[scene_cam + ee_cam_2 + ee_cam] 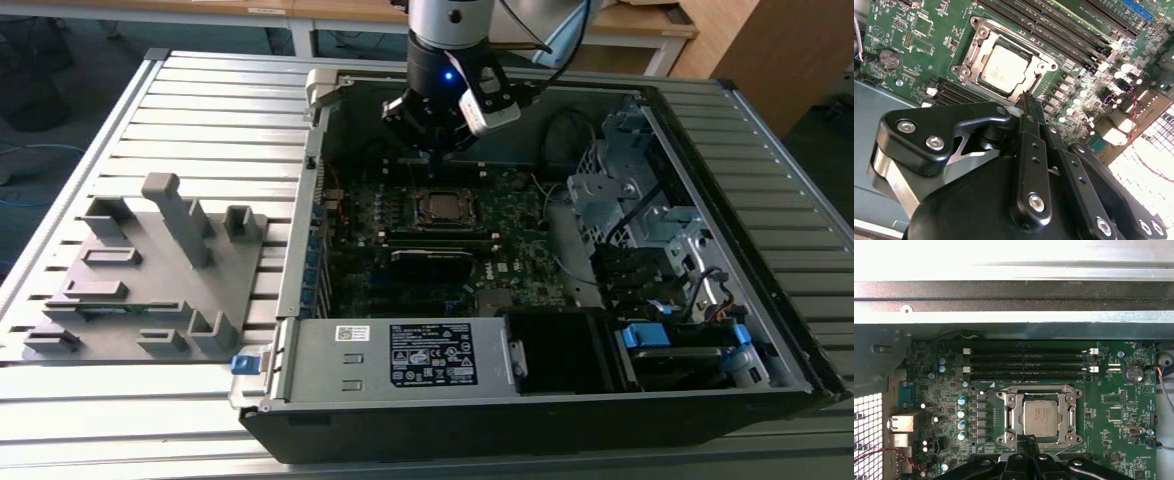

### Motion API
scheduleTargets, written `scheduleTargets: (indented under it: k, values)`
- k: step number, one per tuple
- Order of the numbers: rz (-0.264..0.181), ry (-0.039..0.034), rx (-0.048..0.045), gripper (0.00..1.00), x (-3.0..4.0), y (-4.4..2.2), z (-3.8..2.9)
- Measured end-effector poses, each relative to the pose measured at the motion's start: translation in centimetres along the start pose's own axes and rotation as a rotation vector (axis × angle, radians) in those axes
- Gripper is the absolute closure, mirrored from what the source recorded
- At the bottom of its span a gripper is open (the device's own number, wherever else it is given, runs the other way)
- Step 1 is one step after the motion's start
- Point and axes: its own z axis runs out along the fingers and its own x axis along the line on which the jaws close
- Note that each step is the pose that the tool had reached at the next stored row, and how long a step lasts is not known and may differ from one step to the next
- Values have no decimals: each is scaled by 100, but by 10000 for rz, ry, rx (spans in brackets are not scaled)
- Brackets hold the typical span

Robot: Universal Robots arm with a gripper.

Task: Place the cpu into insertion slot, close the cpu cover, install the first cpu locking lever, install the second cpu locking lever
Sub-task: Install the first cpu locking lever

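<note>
The cpu (1040, 417) is seated in the insertion slot (1037, 388), the cpu cover (1070, 415) laid flat around it; the tool (1026, 98) — fingers together, nothing held — is set at the cover's edge; lever locking is judged in hand, a fine push being called for.

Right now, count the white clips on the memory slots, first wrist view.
4: first clip and second clip sit at the memory slots end away from the coin battery; third clip and fourth clip at the battery end. Others may be hidden.
</note>
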Motion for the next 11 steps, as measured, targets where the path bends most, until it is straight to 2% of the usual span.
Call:
scheduleTargets:
  k: [11]
  values:
    - [-1,0,0,90,38,-1,0]
